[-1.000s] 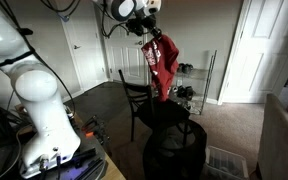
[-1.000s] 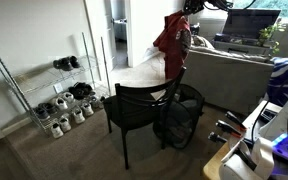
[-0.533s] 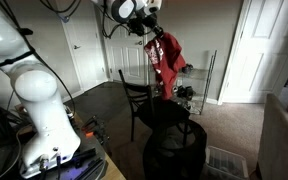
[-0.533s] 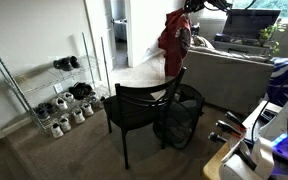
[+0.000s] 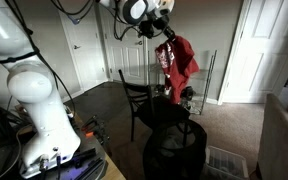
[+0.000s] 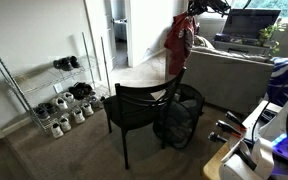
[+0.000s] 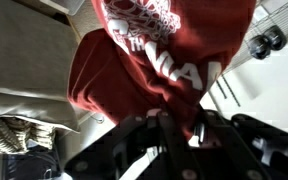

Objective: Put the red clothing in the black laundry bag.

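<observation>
A red shirt with white lettering (image 5: 176, 63) hangs from my gripper (image 5: 165, 36), high in the air above the black chair. It also shows in an exterior view (image 6: 178, 38) and fills the wrist view (image 7: 154, 50). The gripper (image 7: 177, 112) is shut on the cloth's top edge. The black mesh laundry bag (image 5: 175, 150) stands open on the floor, below and in front of the chair; in an exterior view (image 6: 182, 118) it sits beside the chair. The shirt hangs well above the bag.
A black chair (image 5: 139, 100) (image 6: 139, 108) stands next to the bag. A wire shoe rack (image 6: 59, 95) holds shoes by the wall. A grey sofa (image 6: 239, 70) and white doors (image 5: 262, 50) border the space.
My gripper has carried the red shirt sideways, toward the right in the exterior view with the white arm. The shirt swings below it.
</observation>
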Controlling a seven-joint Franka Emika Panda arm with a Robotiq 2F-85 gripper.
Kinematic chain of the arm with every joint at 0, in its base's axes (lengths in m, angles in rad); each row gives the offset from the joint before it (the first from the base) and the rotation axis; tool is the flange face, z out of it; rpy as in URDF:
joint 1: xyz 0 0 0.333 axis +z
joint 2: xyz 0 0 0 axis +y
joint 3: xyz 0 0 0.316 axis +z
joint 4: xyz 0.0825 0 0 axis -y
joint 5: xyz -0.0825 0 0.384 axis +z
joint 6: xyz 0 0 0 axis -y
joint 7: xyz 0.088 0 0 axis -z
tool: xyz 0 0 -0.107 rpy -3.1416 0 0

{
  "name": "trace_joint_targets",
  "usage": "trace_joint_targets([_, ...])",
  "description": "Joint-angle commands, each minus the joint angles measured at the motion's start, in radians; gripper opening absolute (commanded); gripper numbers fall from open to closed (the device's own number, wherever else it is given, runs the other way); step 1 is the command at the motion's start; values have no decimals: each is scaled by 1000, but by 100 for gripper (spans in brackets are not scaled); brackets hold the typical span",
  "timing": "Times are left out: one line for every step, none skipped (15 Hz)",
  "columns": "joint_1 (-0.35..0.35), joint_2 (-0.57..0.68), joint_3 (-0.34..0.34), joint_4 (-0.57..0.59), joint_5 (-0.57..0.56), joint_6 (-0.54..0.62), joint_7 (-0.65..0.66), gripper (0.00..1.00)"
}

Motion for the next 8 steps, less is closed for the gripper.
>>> trace_joint_targets([-111, 56, 23, 76, -162, -42, 163, 5])
trace_joint_targets([-128, 53, 21, 83, -205, -72, 191, 5])
trace_joint_targets([-137, 56, 17, 92, -231, -94, 207, 5])
trace_joint_targets([-141, 53, 12, 106, -244, -134, 206, 5])
trace_joint_targets([-146, 52, 12, 115, -256, -161, 212, 5])
trace_joint_targets([-150, 51, 11, 128, -263, -201, 214, 5])
trace_joint_targets([-126, 47, -10, 133, -243, -243, 191, 5])
trace_joint_targets([-126, 44, -13, 137, -251, -281, 201, 5])
